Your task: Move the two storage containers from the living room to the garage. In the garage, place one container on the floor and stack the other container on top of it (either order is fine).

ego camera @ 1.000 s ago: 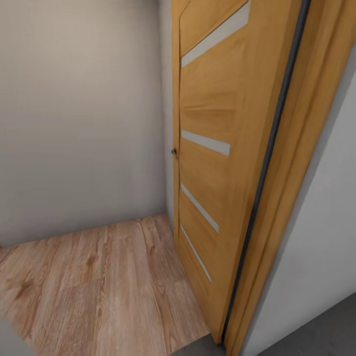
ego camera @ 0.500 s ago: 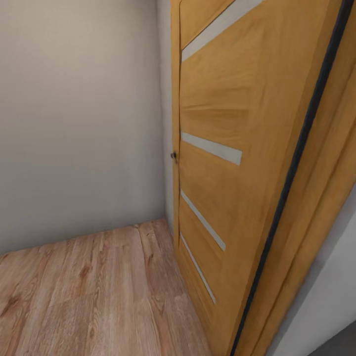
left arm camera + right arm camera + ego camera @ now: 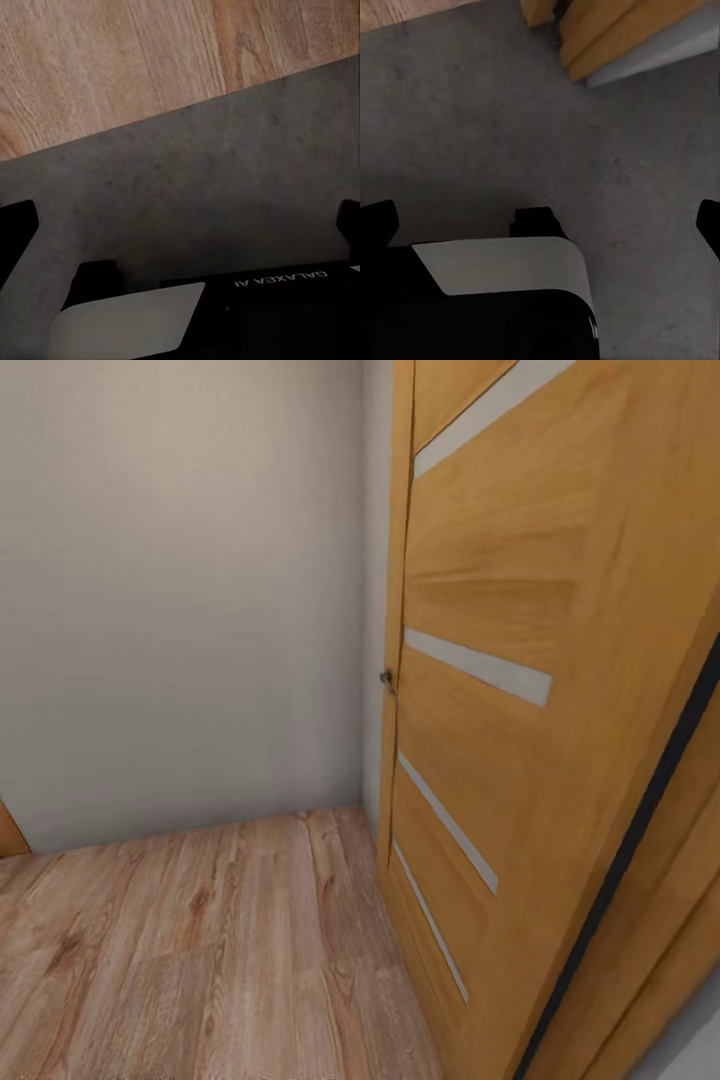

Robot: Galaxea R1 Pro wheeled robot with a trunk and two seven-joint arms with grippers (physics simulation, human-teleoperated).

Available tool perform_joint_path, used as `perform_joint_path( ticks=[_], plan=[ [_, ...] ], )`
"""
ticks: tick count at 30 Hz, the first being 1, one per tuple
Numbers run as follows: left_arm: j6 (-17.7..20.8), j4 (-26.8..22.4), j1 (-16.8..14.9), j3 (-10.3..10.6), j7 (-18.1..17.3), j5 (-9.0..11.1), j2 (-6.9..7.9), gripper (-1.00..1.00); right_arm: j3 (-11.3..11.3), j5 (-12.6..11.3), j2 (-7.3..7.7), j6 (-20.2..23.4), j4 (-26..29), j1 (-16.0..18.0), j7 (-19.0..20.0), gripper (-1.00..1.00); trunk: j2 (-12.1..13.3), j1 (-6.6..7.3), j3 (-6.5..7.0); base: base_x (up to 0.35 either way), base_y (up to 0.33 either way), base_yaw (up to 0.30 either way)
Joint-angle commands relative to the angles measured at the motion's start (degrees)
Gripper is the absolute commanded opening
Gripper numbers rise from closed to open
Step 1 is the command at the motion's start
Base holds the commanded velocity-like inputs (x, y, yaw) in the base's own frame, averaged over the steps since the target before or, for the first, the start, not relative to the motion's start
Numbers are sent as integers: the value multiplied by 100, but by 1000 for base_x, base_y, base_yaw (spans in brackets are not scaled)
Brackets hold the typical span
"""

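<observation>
Room: plain pale wall [image 3: 180, 590] meets light wood plank floor [image 3: 200, 950] in a corner, and I read this as the threshold between the house side and the garage.
Door: orange-wood door [image 3: 520, 590] with frosted strips stands swung open against the corner, its small knob [image 3: 386, 678] on the free edge by the corner; it stands that way, I judge, so my base can pass through the opening.
Door edge: a dark seal strip [image 3: 640, 830] runs down the leaf's edge, close to my head camera, so I am passing tight beside it.
Floor seam: in the left wrist view the planks [image 3: 150, 52] end in a straight line against grey concrete floor [image 3: 210, 195], which puts my left arm right over the doorway line.
Right side: concrete [image 3: 472, 112] lies under the right arm, with the foot of the door frame [image 3: 607, 37] and a pale wall base [image 3: 660, 52] just beyond.
Left hand: its dark fingertips [image 3: 15, 232] sit wide apart at the picture's edges with nothing between them, so it is spread and carrying nothing.
Right hand: its fingertips [image 3: 376, 225] are likewise wide apart, holding nothing.
Arms: both hang low, pointing at the floor over my own base [image 3: 127, 322], tucked for driving, I judge.
Storage containers: none in sight here; I cannot tell where they are.
Stage: travelling between rooms.
</observation>
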State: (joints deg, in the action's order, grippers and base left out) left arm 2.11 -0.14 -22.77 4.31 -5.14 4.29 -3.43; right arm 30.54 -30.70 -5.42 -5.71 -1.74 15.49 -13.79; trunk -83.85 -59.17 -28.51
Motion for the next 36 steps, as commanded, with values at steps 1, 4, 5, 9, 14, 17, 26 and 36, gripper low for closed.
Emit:
perform_joint_path(
  ticks=[1,4,5,9,14,17,26,36],
  plan=[
    [24,-2,-4,44,-14,46,0,100,48,-58,-5,-36,-15,6,-1,100,-3,0,-8,0,0,269],
    [23,-3,-4,44,-12,46,0,100,48,-58,-6,-36,-16,5,-1,100,-3,0,-14,0,0,269],
    [22,-3,-5,44,-11,46,0,100,48,-58,-6,-36,-15,5,-1,100,-3,0,-16,0,0,269],
    [18,-3,-5,44,-6,46,3,100,48,-58,-5,-36,-15,6,-1,100,-3,0,-24,0,0,269],
    [19,-4,-5,44,-5,46,2,100,48,-58,-5,-36,-16,3,-1,100,-3,0,-34,0,0,269],
    [20,-4,-3,44,-7,46,1,100,48,-58,-3,-36,-19,6,-1,100,-3,0,-40,0,0,269],
    [23,-1,-2,44,-8,46,7,100,48,-58,-3,-36,-17,5,-1,100,-3,0,-53,28,0,206],
    [26,2,-2,44,-13,46,2,100,50,-58,-6,-26,-16,7,-1,100,-3,0,-54,304,0,6]
  ],
)
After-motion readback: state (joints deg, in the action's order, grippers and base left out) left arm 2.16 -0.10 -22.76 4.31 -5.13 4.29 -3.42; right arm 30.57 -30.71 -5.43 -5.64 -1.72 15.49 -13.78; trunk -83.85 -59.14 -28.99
